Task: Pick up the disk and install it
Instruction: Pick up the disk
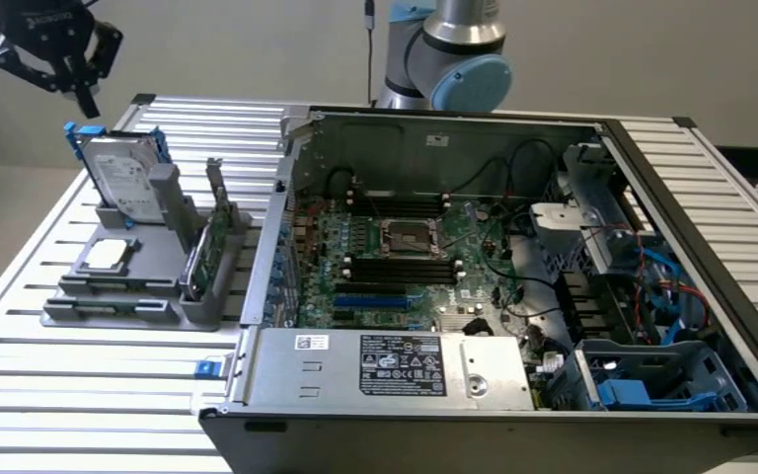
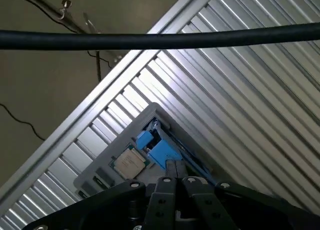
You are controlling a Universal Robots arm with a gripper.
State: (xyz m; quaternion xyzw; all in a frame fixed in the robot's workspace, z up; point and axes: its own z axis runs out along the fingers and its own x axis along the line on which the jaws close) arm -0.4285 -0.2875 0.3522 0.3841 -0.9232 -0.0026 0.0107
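Observation:
The disk point(image 1: 126, 180) stands upright in a grey holder point(image 1: 129, 291) on the exterior view's left, a silver-grey drive with blue rails along its edges. My gripper point(image 1: 84, 97) hangs in the air above it, a little toward the exterior view's left, well apart from it. The black fingers are shut with nothing between them. In the wrist view the gripper point(image 2: 175, 173) looks down on the disk's blue rail point(image 2: 158, 148) edge-on, and the fingertips sit together just above it.
The holder also carries a small square processor chip point(image 1: 110, 254) point(image 2: 129, 163) and a thin green circuit card point(image 1: 208, 247). An open computer case point(image 1: 485, 276) lies on the slatted aluminium table point(image 1: 76, 395). The arm's base point(image 1: 448, 59) stands behind the case. A black cable point(image 2: 160, 39) crosses the wrist view.

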